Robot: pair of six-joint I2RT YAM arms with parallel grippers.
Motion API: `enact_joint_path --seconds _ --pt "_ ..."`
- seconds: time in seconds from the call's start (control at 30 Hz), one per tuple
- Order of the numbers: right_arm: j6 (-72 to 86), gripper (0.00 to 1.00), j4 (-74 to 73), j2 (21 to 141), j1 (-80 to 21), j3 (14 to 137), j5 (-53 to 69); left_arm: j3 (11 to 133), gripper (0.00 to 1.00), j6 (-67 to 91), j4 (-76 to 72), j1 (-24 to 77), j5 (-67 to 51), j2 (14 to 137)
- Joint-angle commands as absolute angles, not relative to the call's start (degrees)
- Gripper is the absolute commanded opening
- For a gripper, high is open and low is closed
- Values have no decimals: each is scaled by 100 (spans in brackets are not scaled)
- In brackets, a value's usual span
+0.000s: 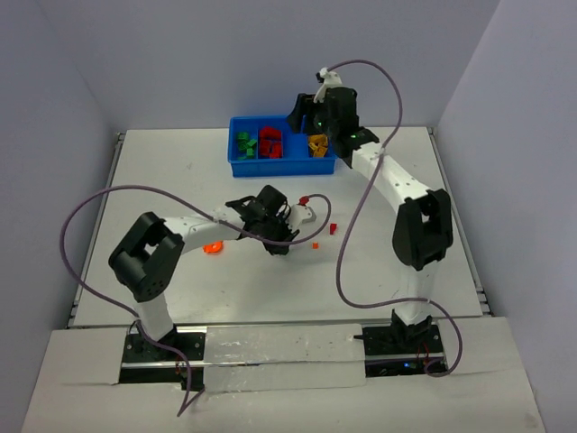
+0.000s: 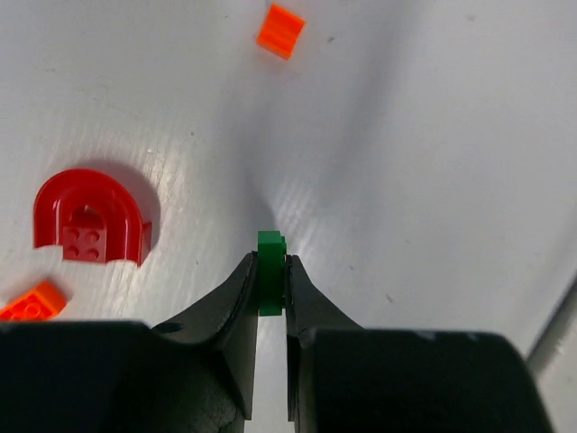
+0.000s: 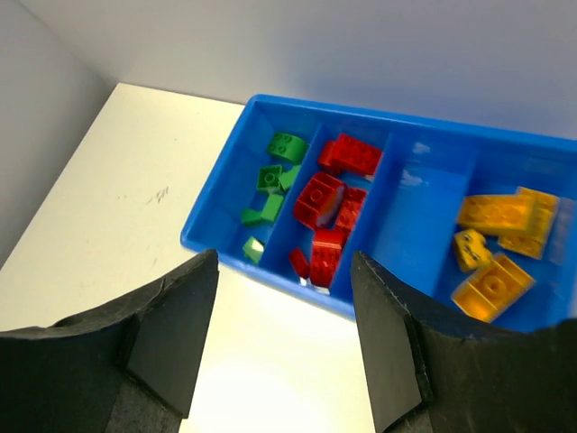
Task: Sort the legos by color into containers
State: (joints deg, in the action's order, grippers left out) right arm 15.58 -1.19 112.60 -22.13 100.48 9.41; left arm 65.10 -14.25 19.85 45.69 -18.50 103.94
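Observation:
My left gripper (image 2: 270, 272) is shut on a small green lego (image 2: 270, 245), held just over the white table; from above the gripper (image 1: 287, 224) is mid-table. A red arch lego (image 2: 90, 216) and two orange legos (image 2: 280, 30) (image 2: 34, 302) lie nearby. The blue tray (image 3: 233, 245) holds green legos (image 3: 272, 179) in its left compartment, red legos (image 3: 330, 209) in the second and yellow ones (image 3: 501, 244) in the right one; the third shows nothing. My right gripper (image 3: 284, 262) hangs open and empty high up by the tray.
Loose pieces lie on the table in the top view: an orange one (image 1: 214, 246) by the left arm, a small red one (image 1: 333, 228) and a tiny orange one (image 1: 315, 244). Purple cables loop over both arms. Grey walls enclose the table.

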Motion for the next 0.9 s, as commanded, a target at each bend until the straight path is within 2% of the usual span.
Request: enact_joint_path --seconds 0.0,0.17,0.37,0.5,0.7,0.87 --pt "1212 68 -499 10056 -1860 9387 985 6867 0 -1227 2491 4614 -2340 9194" --pt "1033 69 -1152 9205 -1540 8224 931 7239 0 -991 2830 4378 -2445 8403" --pt "1036 70 -1496 8338 -1450 6522 599 7821 0 -442 2312 3343 -2025 8218" --pt "1184 71 -1657 8210 -1450 5971 394 8450 0 199 1884 2704 -1479 8759" --pt "1203 71 -1835 8285 -1450 5505 315 9957 0 395 1444 2252 -593 10517" --pt "1276 71 -1788 8581 -1454 5473 264 10729 0 423 1229 2043 -599 11599"
